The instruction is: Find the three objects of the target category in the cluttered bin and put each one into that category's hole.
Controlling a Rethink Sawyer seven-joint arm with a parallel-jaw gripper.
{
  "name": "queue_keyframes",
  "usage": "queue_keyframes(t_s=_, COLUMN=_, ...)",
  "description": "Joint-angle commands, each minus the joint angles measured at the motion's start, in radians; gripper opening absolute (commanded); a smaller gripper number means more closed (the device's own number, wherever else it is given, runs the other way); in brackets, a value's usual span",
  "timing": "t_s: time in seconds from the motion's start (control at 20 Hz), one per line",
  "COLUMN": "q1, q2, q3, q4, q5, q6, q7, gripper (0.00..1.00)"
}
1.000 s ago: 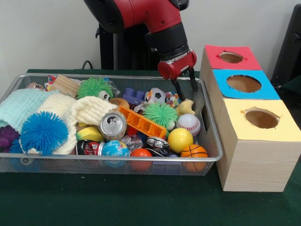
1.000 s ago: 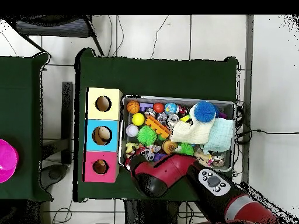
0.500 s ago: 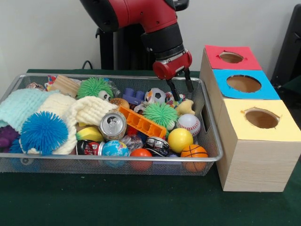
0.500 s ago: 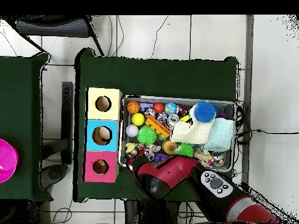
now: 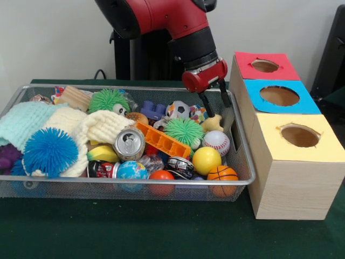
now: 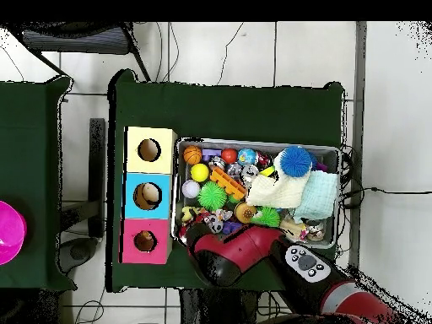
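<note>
Green table w/ wire bin [image 5: 243, 162]: arm angled down, fingers [image 5: 209, 106] spread above tan toy [image 5: 213, 123].

Setting: robotics lab. Evidence: red arm [image 5: 167, 19] over a green-clothed worktop [image 5: 135, 226]; wire bin [image 5: 240, 156] of assorted toys; wooden sorting box [image 5: 294, 178] with three colour-coded holes; cables [image 6: 253, 46] across a tiled floor [image 6: 388, 126].

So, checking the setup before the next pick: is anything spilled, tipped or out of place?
Nothing stands out. All the clutter sits inside the wire bin, the three-hole box stands square beside it, and the gripper hangs open over the bin's end.
</note>
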Motion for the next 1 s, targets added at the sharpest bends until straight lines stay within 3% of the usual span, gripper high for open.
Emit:
queue_keyframes(t_s=0.05, q1=0.035, q2=0.05, q3=-0.056, q4=-0.135, q5=0.062, q6=-0.116, q7=0.171, gripper=1.0)
queue_keyframes(t_s=0.7, q1=0.056, q2=0.055, q3=-0.097, q4=-0.19, q5=0.036, q6=-0.065, q7=0.113, gripper=1.0)
queue_keyframes(t_s=1.0, q1=0.087, q2=0.086, q3=-0.145, q4=-0.218, q5=0.027, q6=-0.113, q7=0.106, gripper=1.0)
